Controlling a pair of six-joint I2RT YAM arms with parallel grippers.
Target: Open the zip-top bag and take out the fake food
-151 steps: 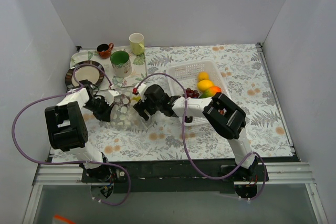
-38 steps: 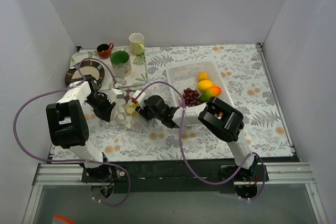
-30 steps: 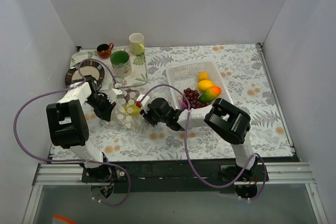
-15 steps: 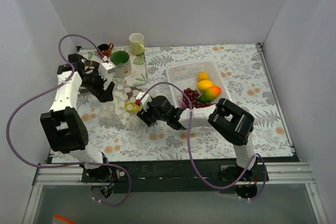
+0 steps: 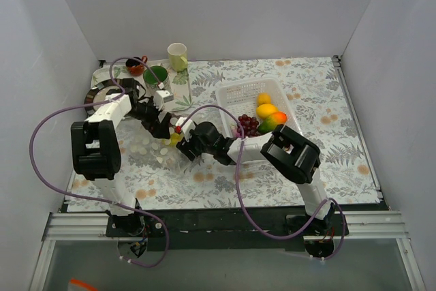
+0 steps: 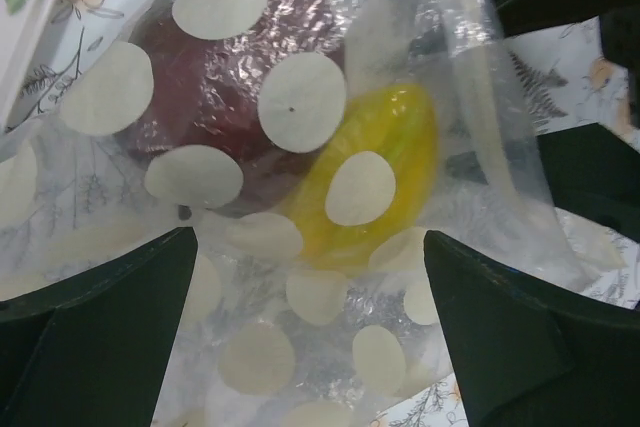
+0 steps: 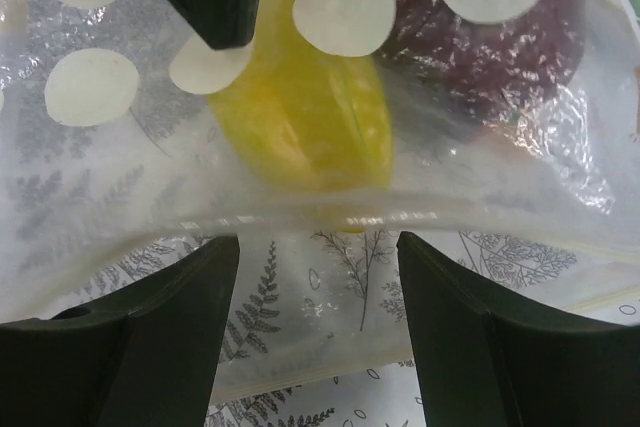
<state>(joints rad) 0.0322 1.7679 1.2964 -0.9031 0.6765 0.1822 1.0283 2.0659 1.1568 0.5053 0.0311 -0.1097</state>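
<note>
One bag (image 6: pixel 300 367) holds two foods: yellow piece (image 6: pixel 385 162), and dark red piece (image 6: pixel 200 77) seen only from the wrists. Left end effector (image 6: pixel 310 247) and right end effector (image 7: pixel 315 247) are spread.

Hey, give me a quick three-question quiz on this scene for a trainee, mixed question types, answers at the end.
1. True or false: the white basket holds toy fruit.
2. Inside the zip-top bag, which colour of toy lies beside the dark red toy? A green, B yellow, C blue.
3. Fill in: the left gripper and the right gripper both have their jaws ____.
Key: 1 true; 2 B, the yellow toy; 3 open.
</note>
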